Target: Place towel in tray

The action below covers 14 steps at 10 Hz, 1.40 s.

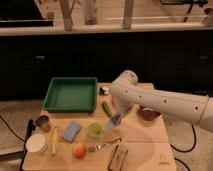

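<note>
The green tray (71,94) sits at the back left of the wooden table and looks empty. A blue folded towel (71,131) lies flat on the table in front of the tray. My gripper (114,121) hangs from the white arm (160,102) over the middle of the table, just right of a green cup (93,130) and well right of the towel. It is not touching the towel.
A green cucumber-like item (106,108) lies behind the gripper. A red bowl (148,112) is under the arm. A fork (104,145), an orange fruit (78,150), a yellow item (54,140), a white cup (36,143), a metal cup (43,122) and a dark block (118,157) fill the front.
</note>
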### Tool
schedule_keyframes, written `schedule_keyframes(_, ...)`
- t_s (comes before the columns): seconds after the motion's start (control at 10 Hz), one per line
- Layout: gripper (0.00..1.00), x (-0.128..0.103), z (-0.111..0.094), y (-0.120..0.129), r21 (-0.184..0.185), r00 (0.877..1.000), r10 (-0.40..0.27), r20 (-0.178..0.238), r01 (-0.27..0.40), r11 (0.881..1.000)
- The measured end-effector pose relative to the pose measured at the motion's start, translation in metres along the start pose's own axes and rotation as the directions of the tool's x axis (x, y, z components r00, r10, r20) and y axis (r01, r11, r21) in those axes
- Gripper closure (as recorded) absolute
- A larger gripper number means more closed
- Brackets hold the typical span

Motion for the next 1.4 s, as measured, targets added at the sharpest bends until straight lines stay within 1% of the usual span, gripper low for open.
schedule_keyframes(0.2,0.96,-0.005,0.003,-0.006,0.0,1.0,0.001,-0.001,-0.001,1.0)
schedule_keyframes(0.4,0.88,-0.012,0.007,-0.016,0.005,1.0,0.003,-0.002,-0.003,1.0)
schedule_keyframes(0.5,0.89,-0.018,0.007,-0.021,0.007,1.0,0.001,-0.001,-0.001,1.0)
schedule_keyframes(0.6,0.95,-0.016,0.008,-0.03,0.016,1.0,0.007,-0.003,-0.007,1.0)
schedule_keyframes(0.7,0.96,-0.014,0.009,-0.034,0.016,1.0,0.013,-0.004,-0.013,1.0)
schedule_keyframes(0.9,0.96,-0.015,0.011,-0.039,0.02,1.0,0.017,-0.01,-0.017,1.0)
schedule_keyframes(1.1,0.89,-0.019,0.006,-0.051,0.031,1.0,0.023,-0.01,-0.023,0.999)
schedule_keyframes(1.2,0.89,-0.024,0.004,-0.059,0.035,1.0,0.022,-0.013,-0.022,0.999)
schedule_keyframes(1.4,0.98,-0.023,0.003,-0.067,0.041,0.999,0.026,-0.025,-0.025,0.999)
